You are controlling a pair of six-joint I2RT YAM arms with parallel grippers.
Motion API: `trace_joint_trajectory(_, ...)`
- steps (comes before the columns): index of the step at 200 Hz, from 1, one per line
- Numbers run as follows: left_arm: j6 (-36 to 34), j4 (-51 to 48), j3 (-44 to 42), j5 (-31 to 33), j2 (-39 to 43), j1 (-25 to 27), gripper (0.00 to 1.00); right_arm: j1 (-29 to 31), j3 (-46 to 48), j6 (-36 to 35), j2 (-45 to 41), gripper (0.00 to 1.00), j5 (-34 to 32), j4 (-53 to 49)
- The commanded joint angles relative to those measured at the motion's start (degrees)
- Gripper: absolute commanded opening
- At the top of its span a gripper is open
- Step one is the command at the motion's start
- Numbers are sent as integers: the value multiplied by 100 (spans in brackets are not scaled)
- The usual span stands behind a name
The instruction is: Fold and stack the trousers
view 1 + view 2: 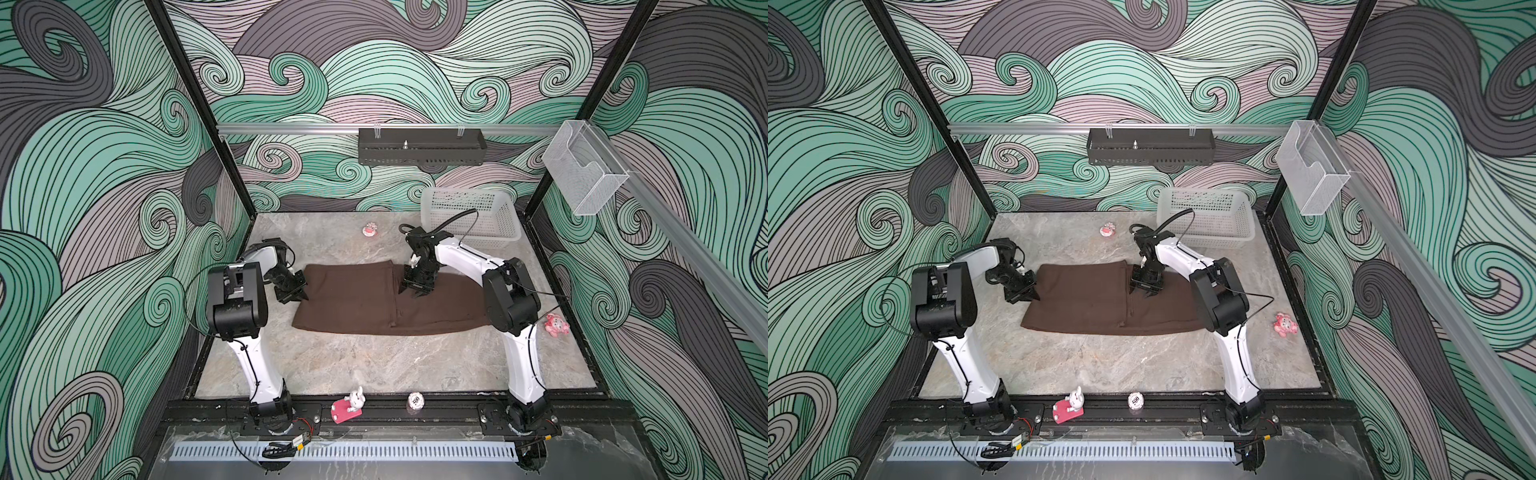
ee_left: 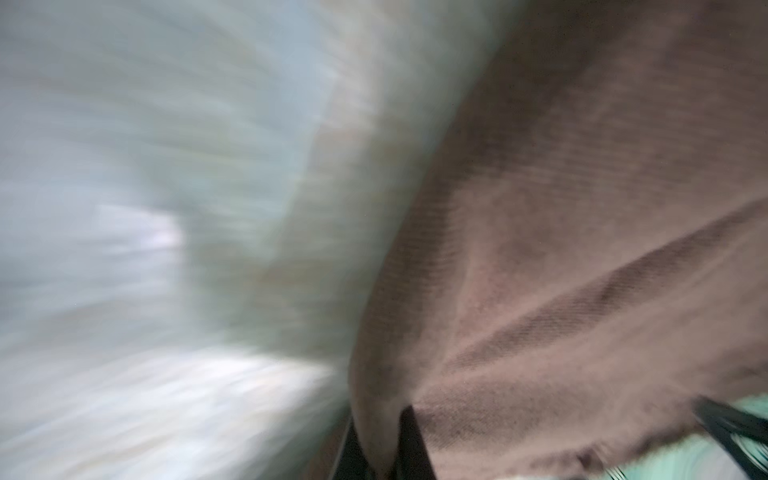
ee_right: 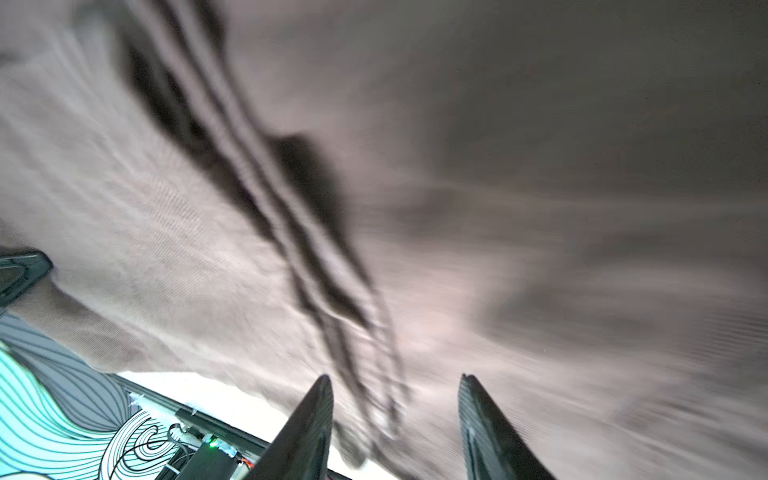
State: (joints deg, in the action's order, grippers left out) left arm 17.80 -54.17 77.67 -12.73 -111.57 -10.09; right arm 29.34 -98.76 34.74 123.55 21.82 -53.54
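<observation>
The marble table (image 1: pixel 374 365) fills the lower middle of both top views. Brown trousers (image 1: pixel 353 299) lie folded across its centre. The left gripper (image 1: pixel 302 295) pinches their left edge, jaws pressed together. The right gripper (image 1: pixel 411 293) is over their middle, jaws spread.

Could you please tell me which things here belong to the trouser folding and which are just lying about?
For the job: trousers; left gripper, shut on their edge; right gripper, open over them.
Lying about: basket; pink toy; rabbit figure; chip; small ornament.
</observation>
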Motion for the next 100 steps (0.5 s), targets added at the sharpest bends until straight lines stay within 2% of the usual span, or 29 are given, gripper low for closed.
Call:
trace_joint_trajectory(1,-18,-723,631,1823,370,-168,0,-278,-135,-7,-530,52,-191,-87)
trace_joint_trajectory(23,-91,-1016,1007,2536,374,-258,0,-525,-34,-105,-723,52,-379,-91)
trace_joint_trajectory(41,-123,-1221,1237,2862,357,-301,0,-730,146,-159,-819,52,-491,-88)
trace_joint_trajectory(75,-132,-1393,1380,2901,563,-287,0,-1042,676,-163,-911,53,-716,-87)
trace_joint_trajectory(100,-209,-1486,1498,2581,703,-279,0,-1199,1010,-231,-829,55,-671,-14)
